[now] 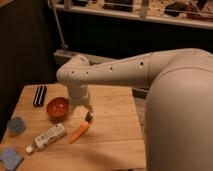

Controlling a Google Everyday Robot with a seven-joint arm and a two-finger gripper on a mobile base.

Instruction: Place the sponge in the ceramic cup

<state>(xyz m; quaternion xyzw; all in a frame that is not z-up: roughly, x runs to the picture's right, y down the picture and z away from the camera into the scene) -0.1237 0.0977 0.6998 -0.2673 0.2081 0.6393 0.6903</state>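
Note:
The sponge point(10, 158), a flat blue pad, lies at the table's front left corner. The ceramic cup point(16, 125), small and blue-grey, stands a little behind it near the left edge. My gripper point(88, 117) hangs from the white arm over the middle of the table, far to the right of both. It is well above the leafy end of an orange carrot point(79, 133).
An orange-red bowl point(58, 107) sits left of the gripper. A white tube point(47, 137) lies in front of the bowl, next to the carrot. A black object point(39, 95) lies at the back left. The wooden table point(112, 130) ends at right by my arm.

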